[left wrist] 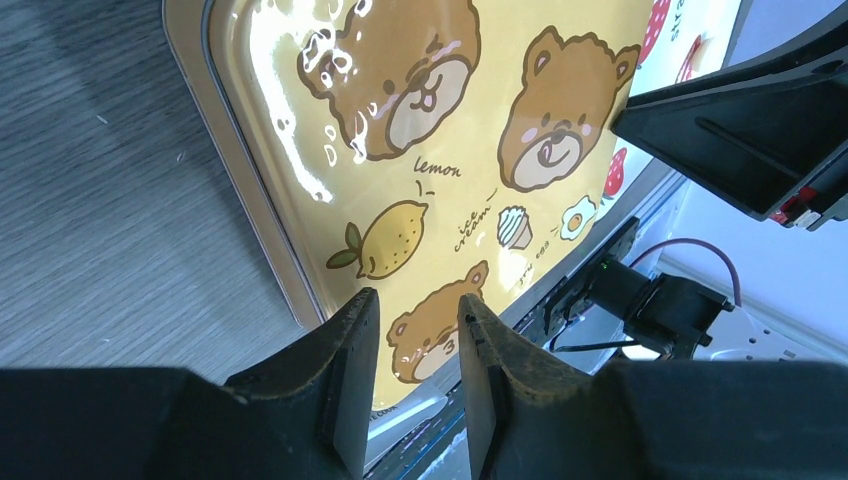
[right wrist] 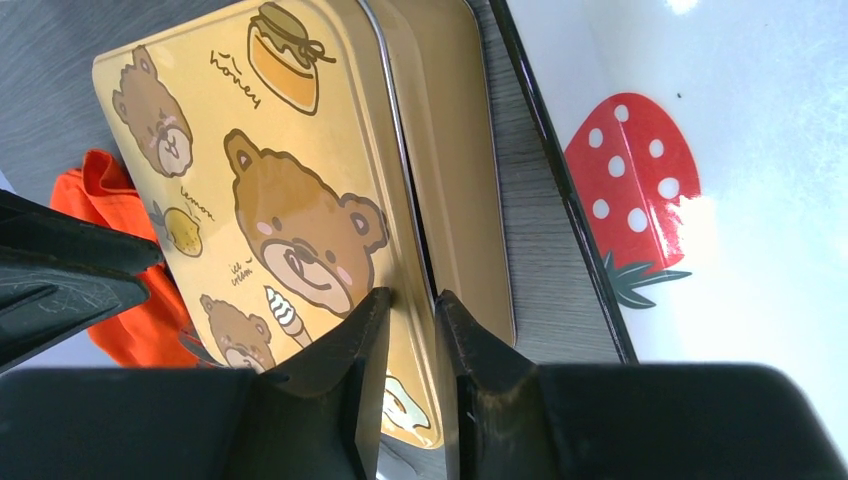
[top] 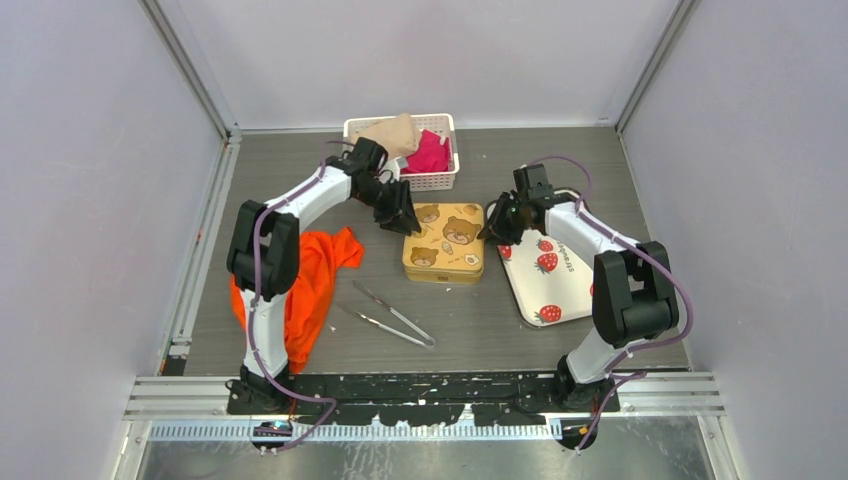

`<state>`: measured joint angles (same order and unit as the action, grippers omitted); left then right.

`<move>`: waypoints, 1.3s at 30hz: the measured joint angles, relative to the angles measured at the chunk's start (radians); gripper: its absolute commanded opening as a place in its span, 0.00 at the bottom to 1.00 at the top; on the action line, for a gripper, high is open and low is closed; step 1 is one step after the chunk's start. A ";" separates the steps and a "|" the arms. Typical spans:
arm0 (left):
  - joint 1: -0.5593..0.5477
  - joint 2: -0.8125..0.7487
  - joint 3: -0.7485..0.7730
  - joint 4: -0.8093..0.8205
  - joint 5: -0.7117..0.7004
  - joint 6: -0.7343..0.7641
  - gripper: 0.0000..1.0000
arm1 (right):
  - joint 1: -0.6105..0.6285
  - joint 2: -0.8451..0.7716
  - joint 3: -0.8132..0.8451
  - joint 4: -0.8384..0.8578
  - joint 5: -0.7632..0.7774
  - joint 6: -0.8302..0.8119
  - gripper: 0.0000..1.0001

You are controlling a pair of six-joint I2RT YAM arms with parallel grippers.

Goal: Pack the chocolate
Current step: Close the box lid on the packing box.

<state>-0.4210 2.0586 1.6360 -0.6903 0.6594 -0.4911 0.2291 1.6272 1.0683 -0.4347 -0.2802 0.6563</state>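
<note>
The chocolate is hidden; no piece shows in any view. A gold tin (top: 444,243) with a bear-print lid lies shut in the middle of the table. My left gripper (top: 400,215) hovers over its far left corner. In the left wrist view its jaws (left wrist: 418,295) stand apart, with only the lid (left wrist: 430,150) showing between them. My right gripper (top: 497,225) is at the tin's far right edge. Its jaws (right wrist: 412,293) are close together and straddle the lid's rim (right wrist: 300,200), with a thin gap still showing.
A white strawberry tray (top: 545,275) lies right of the tin. A white basket (top: 430,180) with cloths stands behind it. An orange cloth (top: 315,280) is on the left. Metal tweezers (top: 385,312) lie in front of the tin.
</note>
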 measured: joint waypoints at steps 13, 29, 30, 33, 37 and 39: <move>-0.003 -0.019 0.040 -0.045 -0.069 0.017 0.54 | 0.000 -0.041 -0.006 -0.017 0.045 -0.002 0.48; -0.002 -0.034 0.035 -0.064 -0.123 0.026 0.53 | 0.000 -0.044 -0.010 -0.024 0.060 -0.002 0.55; -0.002 -0.032 0.035 -0.063 -0.121 0.025 0.53 | 0.000 -0.044 -0.013 -0.024 0.060 -0.001 0.55; -0.003 -0.026 0.035 -0.063 -0.113 0.024 0.53 | 0.000 -0.044 -0.020 -0.024 0.059 0.001 0.56; -0.003 -0.010 0.034 -0.061 -0.101 0.024 0.53 | 0.000 -0.044 -0.024 -0.023 0.054 0.006 0.57; -0.003 -0.005 0.031 -0.061 -0.097 0.023 0.52 | 0.000 -0.044 -0.026 -0.023 0.050 0.010 0.58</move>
<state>-0.4236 2.0541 1.6665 -0.7513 0.5629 -0.4683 0.2291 1.5833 1.0428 -0.4572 -0.2302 0.6659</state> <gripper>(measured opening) 0.527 0.569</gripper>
